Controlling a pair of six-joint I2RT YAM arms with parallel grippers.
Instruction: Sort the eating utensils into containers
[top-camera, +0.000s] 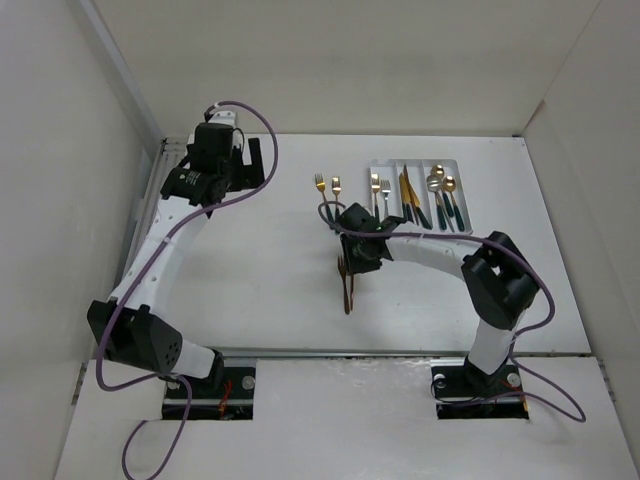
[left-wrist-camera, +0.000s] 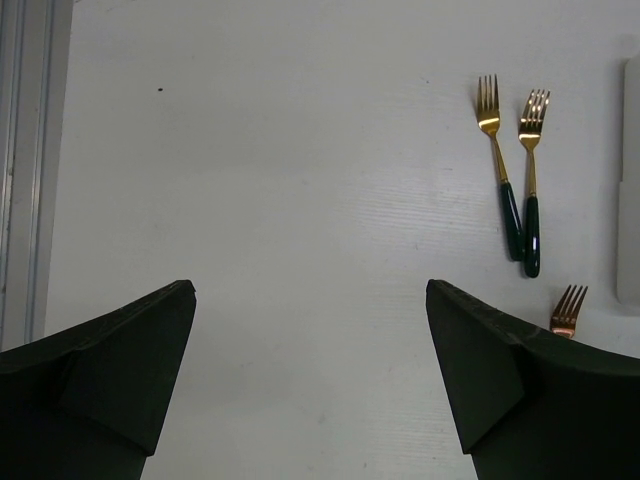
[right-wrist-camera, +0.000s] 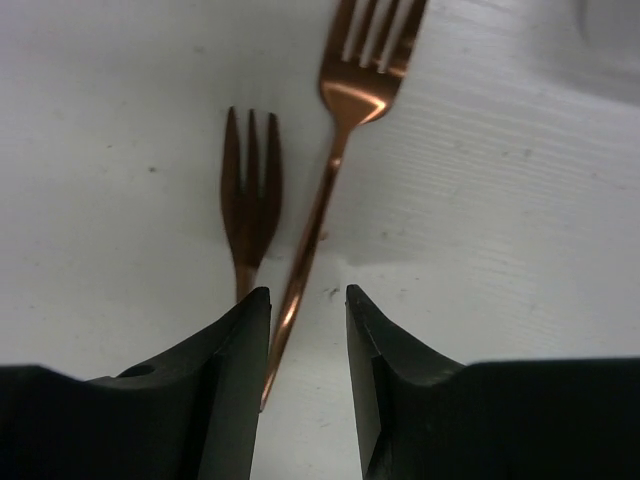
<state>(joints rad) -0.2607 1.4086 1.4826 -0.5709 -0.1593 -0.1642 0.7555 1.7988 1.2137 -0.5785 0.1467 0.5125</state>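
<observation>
Two copper-rose forks lie side by side on the table in front of the tray (top-camera: 347, 290). My right gripper (top-camera: 352, 268) hangs right over them. In the right wrist view the brighter fork (right-wrist-camera: 335, 150) runs back with its handle end between the fingers, against the left finger; the jaws (right-wrist-camera: 307, 292) stand apart and do not pinch it. A darker fork (right-wrist-camera: 250, 190) lies to its left. The white tray (top-camera: 458, 165) holds forks, knives and spoons in its three compartments. My left gripper (top-camera: 250, 160) is open and empty at the back left (left-wrist-camera: 310, 285).
Two gold forks with green handles (top-camera: 328, 190) lie left of the tray, also in the left wrist view (left-wrist-camera: 515, 170). A copper fork's tines (left-wrist-camera: 568, 308) and the tray's edge (left-wrist-camera: 630, 180) show there too. White walls enclose the table on three sides.
</observation>
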